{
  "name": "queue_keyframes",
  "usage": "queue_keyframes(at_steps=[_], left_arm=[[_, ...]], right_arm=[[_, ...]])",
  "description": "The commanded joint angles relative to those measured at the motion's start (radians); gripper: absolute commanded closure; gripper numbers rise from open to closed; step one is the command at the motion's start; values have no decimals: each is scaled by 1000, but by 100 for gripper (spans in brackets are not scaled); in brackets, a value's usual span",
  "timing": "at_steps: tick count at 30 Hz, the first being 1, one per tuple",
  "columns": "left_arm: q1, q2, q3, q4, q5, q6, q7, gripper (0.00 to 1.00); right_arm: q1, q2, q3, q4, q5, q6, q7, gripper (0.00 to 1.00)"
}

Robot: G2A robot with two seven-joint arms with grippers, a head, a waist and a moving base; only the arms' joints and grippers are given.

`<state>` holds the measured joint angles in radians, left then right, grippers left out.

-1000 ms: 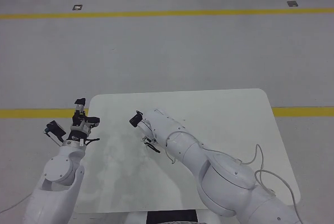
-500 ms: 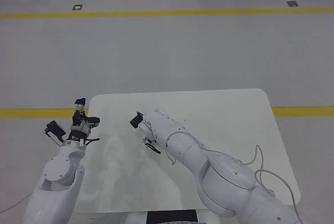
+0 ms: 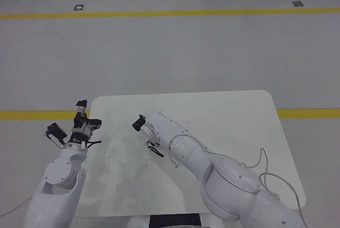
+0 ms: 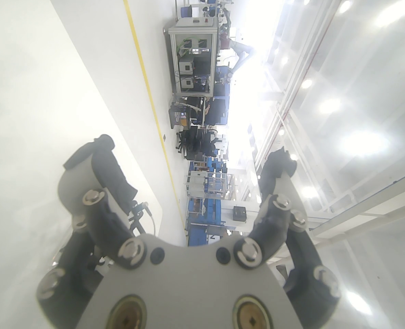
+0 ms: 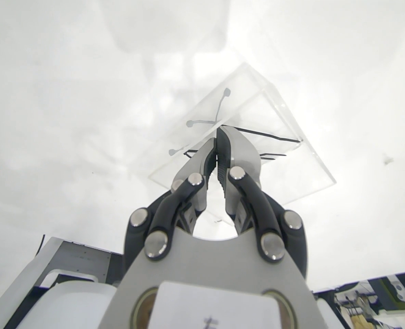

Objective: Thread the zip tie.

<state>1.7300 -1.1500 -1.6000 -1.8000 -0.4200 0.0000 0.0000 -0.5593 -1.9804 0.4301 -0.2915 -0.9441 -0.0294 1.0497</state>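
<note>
Finds R gripper clenched: pads pressed together right up to the tips, no gap btwn them. Hangs low over a clear tray on the white table, tips aimed down into it, approx mid-tray. In that tray: black zip tie, thin & straight, one end starting right at the fingertips, other end reaching a tray wall. Can't tell whether it is nipped btwn the pads or only touching them, since the tips cover that spot. Just beside it: a 2nd black tie, partly behind one finger, roughly parallel w/ the 1st. Beneath the tray, on the tabletop: faint grey shadows of tie shapes. In top cam, puts R arm over the table's left-middle part. Puts L gripper by the table's far-left corner, just off the edge, well apart from tray & R gripper. Open there: fingers spread wide, nothing btwn them, pointing away from the robot along the table's left side. Behind it, in L wrist cam: yellow floor line, a metal equipment cabinet past that line, blue racks further off, bright ceiling lights. Around the table in top cam: plain grey floor.
</note>
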Motion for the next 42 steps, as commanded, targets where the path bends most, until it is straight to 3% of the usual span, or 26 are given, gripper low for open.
queue_keyframes(at_steps=[1,25,42], left_arm=[[0,0,0,0,0,0,0,0],[0,0,0,0,0,0,0,0],[0,0,0,0,0,0,0,0]], right_arm=[[4,0,2,-1,0,0,1,100],[63,11,65,22,52,-123,48,100],[82,44,124,37,110,-213,41,100]])
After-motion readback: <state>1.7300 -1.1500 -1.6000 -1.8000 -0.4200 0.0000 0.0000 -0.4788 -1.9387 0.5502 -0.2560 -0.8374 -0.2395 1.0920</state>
